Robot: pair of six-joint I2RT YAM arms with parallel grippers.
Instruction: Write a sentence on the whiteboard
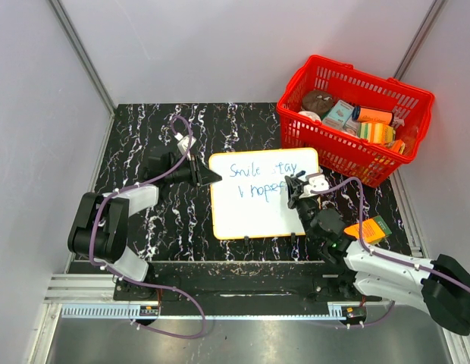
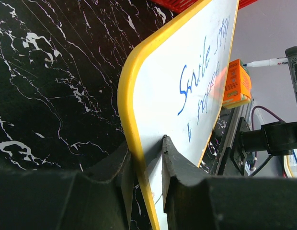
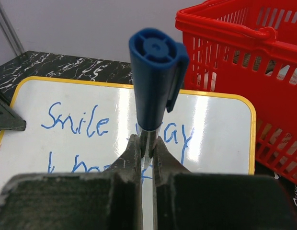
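The whiteboard point(image 1: 258, 212), white with a yellow frame, is held tilted up mid-table. Blue handwriting on it reads "Smile stay" point(image 1: 261, 170) with a second line beginning "hopef" point(image 1: 265, 189). My left gripper point(image 1: 212, 177) is shut on the board's left edge; in the left wrist view the frame point(image 2: 127, 110) sits between the fingers point(image 2: 175, 158). My right gripper point(image 1: 298, 191) is shut on a marker with a blue cap point(image 3: 153, 72) and holds it upright over the second line. The board point(image 3: 220, 134) and its writing point(image 3: 76, 124) show behind the marker.
A red basket point(image 1: 349, 148) full of small packages stands at the back right, close to the board's corner. An orange box point(image 1: 369, 228) lies right of the board, beside my right arm. Grey walls enclose the table on three sides.
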